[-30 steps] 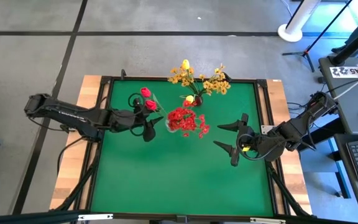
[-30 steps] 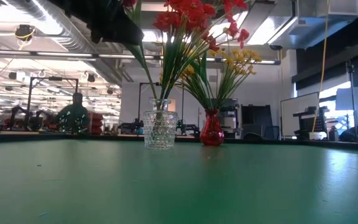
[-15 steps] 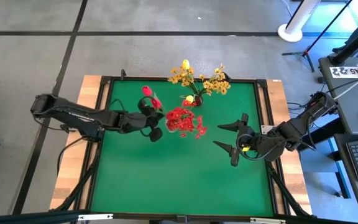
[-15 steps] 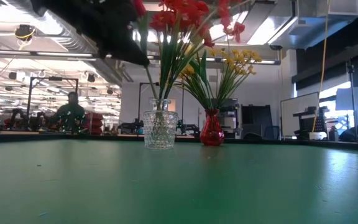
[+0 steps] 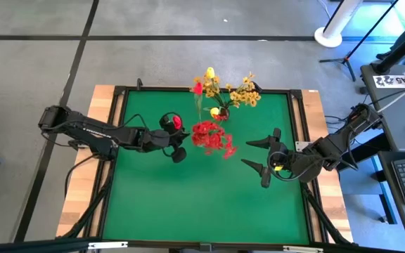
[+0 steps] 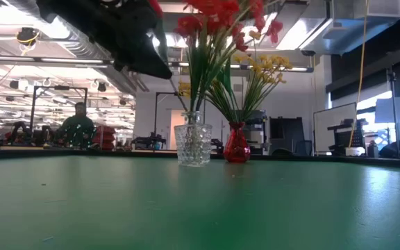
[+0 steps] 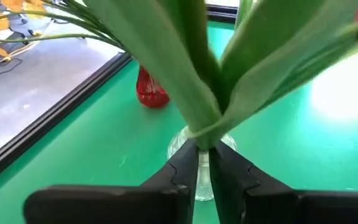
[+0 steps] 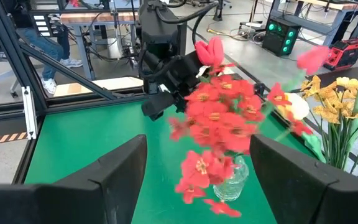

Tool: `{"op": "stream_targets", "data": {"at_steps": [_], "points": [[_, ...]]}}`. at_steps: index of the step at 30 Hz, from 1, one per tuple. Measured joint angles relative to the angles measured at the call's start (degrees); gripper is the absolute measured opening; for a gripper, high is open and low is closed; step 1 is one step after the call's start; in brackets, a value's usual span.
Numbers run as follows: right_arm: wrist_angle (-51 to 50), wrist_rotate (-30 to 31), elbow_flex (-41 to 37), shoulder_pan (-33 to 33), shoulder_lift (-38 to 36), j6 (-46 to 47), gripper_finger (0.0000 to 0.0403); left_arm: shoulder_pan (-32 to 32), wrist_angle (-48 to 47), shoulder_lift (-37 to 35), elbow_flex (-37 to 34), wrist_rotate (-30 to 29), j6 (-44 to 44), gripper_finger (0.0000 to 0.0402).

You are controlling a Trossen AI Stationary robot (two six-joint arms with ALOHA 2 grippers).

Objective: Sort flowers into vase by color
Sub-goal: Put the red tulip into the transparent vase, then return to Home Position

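Two red tulips (image 5: 176,121) on green stems are in my left gripper (image 7: 204,152), which is shut on them just left of the clear glass vase (image 6: 193,139). That vase stands on the green mat and holds a red small-blossom cluster (image 5: 213,137). Behind it, a red vase (image 6: 237,144) holds yellow-orange sprays (image 5: 241,95) and a yellow tulip (image 5: 209,72). My right gripper (image 5: 262,158) hangs open to the right of the vases, with nothing between its fingers. My left gripper pinches the tulips' green stems (image 7: 204,138) between its two fingers, just below where the leaves join. The fingers come slanting down from the table's left and lie across the stems. The stems rise tilted above the clear vase; their lower ends are hidden by the fingers.
The green mat (image 5: 188,204) has open room in its near half. A black frame and wooden table edge (image 5: 83,204) surround it. A person (image 6: 78,125) sits in the room beyond the far edge.
My left gripper has gone toward the table's right, up to the clear vase, and has shut on the tulip stems. One tulip head has swung toward the far right, over the yellow flowers. The clear vase has slid a little to the right.
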Motion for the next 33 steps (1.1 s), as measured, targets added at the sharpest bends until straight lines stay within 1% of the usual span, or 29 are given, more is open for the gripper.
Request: {"op": "stream_targets", "data": {"at_steps": [9,13,17,19,23,26,29,33], "points": [[0.21,-0.52,0.02,-0.02,0.02,0.15,0.0282,-0.62,-0.71,-1.80,2.05,1.21,0.12,0.0095],[0.37,-1.04,0.02,-0.01,0.02,0.15,0.0282,-1.35,-4.55,-2.69,3.81,1.13,-0.03,0.0132],[0.32,-1.41,0.02,-0.02,0.02,0.06,0.0282,-3.09,-12.62,-4.16,6.58,0.97,-2.25,0.0169],[0.23,-0.20,0.02,0.04,0.02,-0.89,0.0282,-4.86,-17.02,-5.50,7.11,-0.26,-2.87,0.0180],[-1.06,2.43,0.06,0.03,-0.84,-3.10,0.0282,-9.83,-19.19,-10.04,7.36,-3.95,-3.16,0.0181],[-5.43,3.75,0.05,-0.02,-2.06,-3.97,0.0282,-13.31,-20.33,-14.55,7.32,-5.43,-3.40,0.0175],[-9.00,3.36,-0.24,-1.31,-2.68,-4.17,0.0282,-15.96,-19.78,-19.58,6.23,-6.33,-2.73,0.0170],[-8.40,2.55,-4.40,-2.39,-6.56,-4.56,0.0282,-17.74,-17.61,-25.87,2.93,-6.53,-0.89,0.0162]]}}
